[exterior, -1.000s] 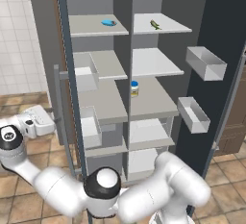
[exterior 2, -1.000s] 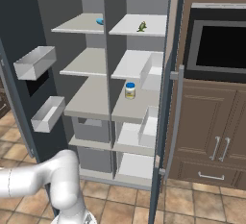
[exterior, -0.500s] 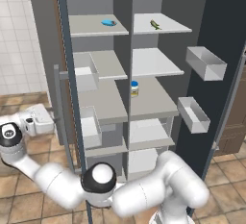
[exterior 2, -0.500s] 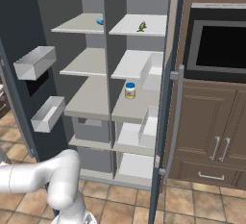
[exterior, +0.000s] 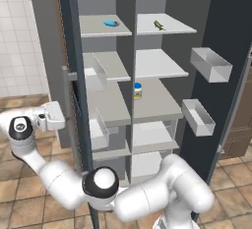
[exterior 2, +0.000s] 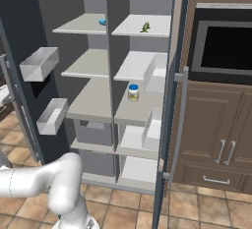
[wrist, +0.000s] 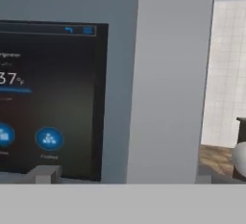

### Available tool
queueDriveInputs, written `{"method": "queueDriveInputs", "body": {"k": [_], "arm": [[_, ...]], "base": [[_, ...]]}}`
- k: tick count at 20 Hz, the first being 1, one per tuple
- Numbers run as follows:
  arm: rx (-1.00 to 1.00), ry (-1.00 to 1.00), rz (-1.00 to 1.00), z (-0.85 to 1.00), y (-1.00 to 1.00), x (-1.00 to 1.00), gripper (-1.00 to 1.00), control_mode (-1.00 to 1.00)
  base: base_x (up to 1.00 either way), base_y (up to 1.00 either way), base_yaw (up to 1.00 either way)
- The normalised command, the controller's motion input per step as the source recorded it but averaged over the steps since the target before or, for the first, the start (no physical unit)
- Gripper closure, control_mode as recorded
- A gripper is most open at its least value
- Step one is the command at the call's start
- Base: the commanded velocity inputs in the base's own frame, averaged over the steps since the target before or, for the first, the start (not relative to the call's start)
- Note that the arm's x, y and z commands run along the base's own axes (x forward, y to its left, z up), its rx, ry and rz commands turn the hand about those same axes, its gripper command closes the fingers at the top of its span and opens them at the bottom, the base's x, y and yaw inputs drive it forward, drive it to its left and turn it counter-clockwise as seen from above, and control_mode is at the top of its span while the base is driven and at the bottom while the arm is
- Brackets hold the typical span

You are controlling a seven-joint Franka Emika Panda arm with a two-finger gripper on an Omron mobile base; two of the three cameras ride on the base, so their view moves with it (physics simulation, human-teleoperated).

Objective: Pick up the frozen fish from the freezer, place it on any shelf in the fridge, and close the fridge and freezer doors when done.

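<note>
- Your claw (exterior: 61, 116) sits out at the left of the open unit, just beside the outer face of the left door (exterior: 74, 75), jaws spread wide and holding nothing.
- You see that door's black panel (wrist: 53, 98) with blue lights close ahead in the hand view.
- The fish (exterior: 159, 25) lies on the top shelf (exterior: 172, 26) of the right compartment.
- A small blue oval (exterior: 111, 23) lies on the top shelf of the left compartment.
- A jar (exterior: 138, 91) stands on the middle shelf.
- Both doors stand open; the right door (exterior: 231, 51) carries two grey bins (exterior: 210, 65).
</note>
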Motion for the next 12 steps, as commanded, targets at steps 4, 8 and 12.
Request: {"method": "queueDriveInputs", "body": {"k": [4, 8, 12], "arm": [[0.00, 0.00, 0.05, 0.00, -0.91, 0.05, -1.00, -1.00], [0.00, 0.00, 0.07, 0.00, -0.92, 0.19, -1.00, -1.00], [0.00, 0.00, 0.10, 0.00, -0.91, 0.26, -1.00, -1.00]], "base": [[0.00, 0.00, 0.00], [0.00, 0.00, 0.00], [0.00, 0.00, 0.00]]}}
